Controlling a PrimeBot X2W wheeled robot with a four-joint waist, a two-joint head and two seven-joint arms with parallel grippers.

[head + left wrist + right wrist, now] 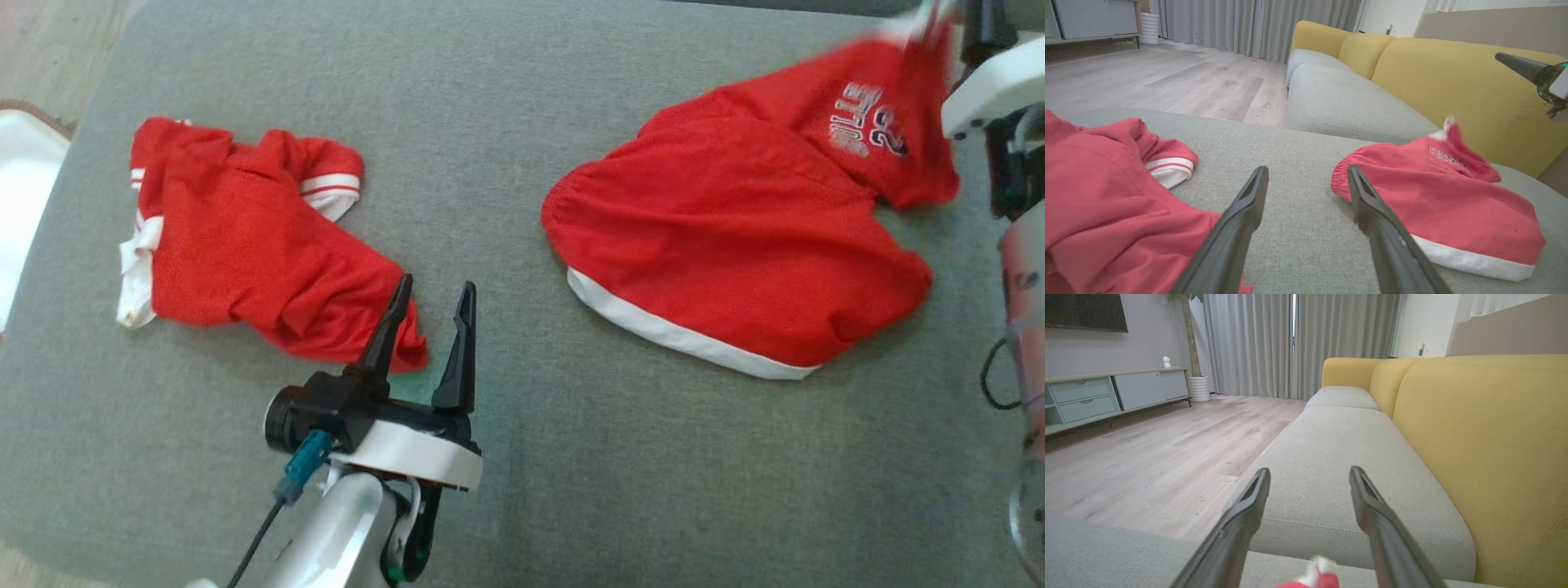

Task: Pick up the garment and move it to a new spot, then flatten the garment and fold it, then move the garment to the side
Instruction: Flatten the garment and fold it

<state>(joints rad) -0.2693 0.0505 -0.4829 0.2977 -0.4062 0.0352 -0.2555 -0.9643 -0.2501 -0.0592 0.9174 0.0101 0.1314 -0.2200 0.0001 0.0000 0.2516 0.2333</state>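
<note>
Right gripper [1309, 471] fingers spread, nothing clamped. A blurred red-white tip of the shorts [735, 237] sits just below them. Shorts lie on the right of the grey cushion [522, 474], one end raised and blurred, white hem toward the robot. Left gripper [436, 286] also spread wide, empty, at the near corner of the jersey [245, 237].
</note>
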